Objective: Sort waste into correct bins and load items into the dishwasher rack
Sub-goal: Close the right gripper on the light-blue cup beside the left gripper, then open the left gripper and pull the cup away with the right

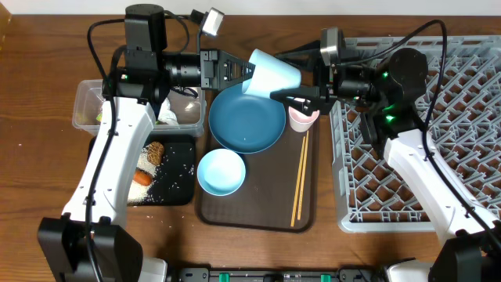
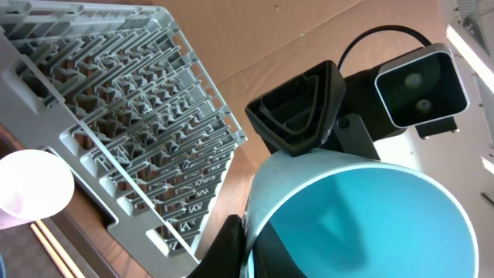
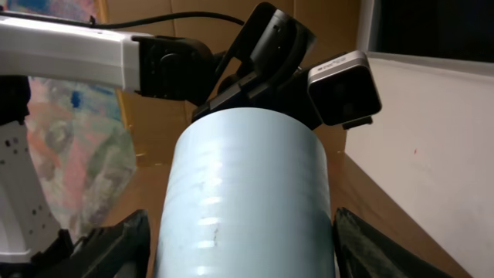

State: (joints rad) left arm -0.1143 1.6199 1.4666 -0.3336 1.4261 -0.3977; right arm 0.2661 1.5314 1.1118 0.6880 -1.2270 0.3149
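Blue cup (image 1: pixel 275 72) is pinched at its rim by left claw (image 1: pixel 235 70), long axis pointing into right claw (image 1: pixel 293 96), spread wide astride it.

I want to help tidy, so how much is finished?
Trash looks sorted: napkin in the tub, carrot and rice in the black tray. In hand: the blue cup, gripped by the left end effector, the right end effector around it. To do: plate, bowl, pink cup and chopsticks; the rack looks empty.

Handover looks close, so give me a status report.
Left gripper jaws shut on light-blue cup, aloft. Right gripper jaws flank it, contact unclear. Right arm sits between cup and rack.
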